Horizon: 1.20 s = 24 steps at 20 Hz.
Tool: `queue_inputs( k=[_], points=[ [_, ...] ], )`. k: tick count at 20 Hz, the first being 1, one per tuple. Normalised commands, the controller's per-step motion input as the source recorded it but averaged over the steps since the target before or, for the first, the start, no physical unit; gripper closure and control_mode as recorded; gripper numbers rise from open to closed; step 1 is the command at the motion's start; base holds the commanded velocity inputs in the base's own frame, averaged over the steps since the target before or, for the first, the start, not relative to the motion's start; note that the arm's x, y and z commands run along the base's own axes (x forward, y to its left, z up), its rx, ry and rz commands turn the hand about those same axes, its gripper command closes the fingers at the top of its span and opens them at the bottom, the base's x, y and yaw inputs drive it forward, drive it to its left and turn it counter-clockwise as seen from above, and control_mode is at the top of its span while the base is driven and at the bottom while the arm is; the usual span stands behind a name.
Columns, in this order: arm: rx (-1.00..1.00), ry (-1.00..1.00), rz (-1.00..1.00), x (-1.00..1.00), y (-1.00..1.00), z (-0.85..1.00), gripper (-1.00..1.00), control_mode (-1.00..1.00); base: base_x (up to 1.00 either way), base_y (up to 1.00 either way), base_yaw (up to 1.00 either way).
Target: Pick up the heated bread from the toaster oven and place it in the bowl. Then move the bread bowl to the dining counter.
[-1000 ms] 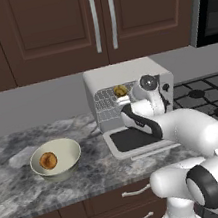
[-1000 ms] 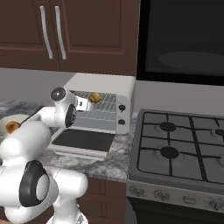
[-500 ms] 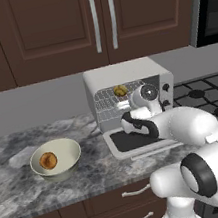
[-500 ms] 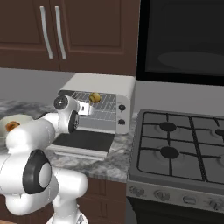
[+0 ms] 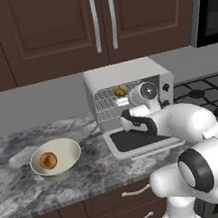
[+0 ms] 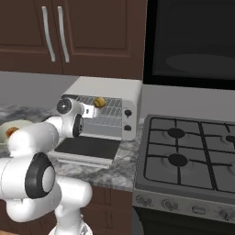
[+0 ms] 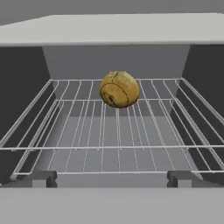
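Note:
The toaster oven (image 5: 125,72) stands on the worktop with its door (image 5: 137,141) dropped open. The heated bread (image 7: 119,89) rests near the back of the wire rack (image 7: 87,144), in the middle. My gripper (image 7: 112,179) hangs level at the oven's mouth, open, with nothing between its fingers and well short of the bread. From the sides, the gripper (image 5: 131,98) (image 6: 92,110) sits just in front of the bread (image 5: 120,90) (image 6: 98,101). The bowl (image 5: 66,145) sits left of the oven and holds an orange-brown bun (image 5: 48,160). The dining counter is out of view.
A gas stove (image 6: 188,156) adjoins the oven (image 6: 110,87) on the right. Dark cabinets (image 5: 100,21) hang above and drawers (image 5: 136,192) run under the marble worktop (image 5: 24,192). The oven's walls and roof (image 7: 118,28) close in around the rack.
My hand has dipped slightly and settled level at the oven's mouth. The jaws have stayed open. Bread and bowl have not moved.

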Motion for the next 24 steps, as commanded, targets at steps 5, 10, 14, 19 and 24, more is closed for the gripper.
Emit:
queue_inputs(
  k=[5,10,14,19,24],
  points=[
    [0.0,0.0,0.0,0.33,0.0,-0.01,-1.0,-1.0,0.0,0.0,0.0],
    [0.0,0.0,0.0,0.27,0.0,-0.28,-1.0,-1.0,0.0,0.0,0.0],
    [0.0,0.0,0.0,0.43,0.0,-0.33,-1.0,-1.0,0.0,0.0,0.0],
    [0.0,-0.01,0.0,0.29,0.0,-0.36,-1.0,-1.0,0.0,0.0,0.0],
    [0.0,0.06,0.0,0.02,0.0,-0.15,-1.0,-1.0,0.0,0.0,0.0]
  ],
)
